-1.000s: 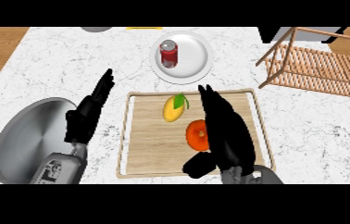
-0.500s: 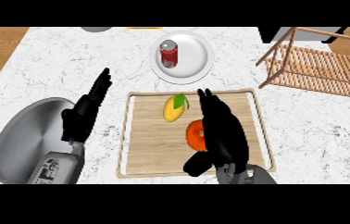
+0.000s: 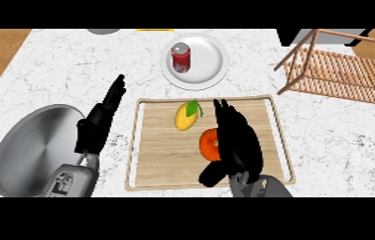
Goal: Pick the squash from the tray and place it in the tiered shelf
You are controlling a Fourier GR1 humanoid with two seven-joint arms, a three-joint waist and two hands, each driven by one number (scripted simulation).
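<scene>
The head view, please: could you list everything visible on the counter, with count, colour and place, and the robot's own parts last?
Tray: one, light wood, centre front of the counter.
Mango: one, yellow with a green leaf, upper middle of the tray.
Squash: one, orange-red, on the tray, partly hidden by the right robot hand.
Plate: one, white, behind the tray.
Can: one, red with a silver top, on the plate.
Tiered shelf: one, wooden slats, far right.
Pan: one, grey metal, front left.
Left robot hand: black, fingers straight, between pan and tray.
Right robot hand: black, open, over the tray's right half.
</scene>
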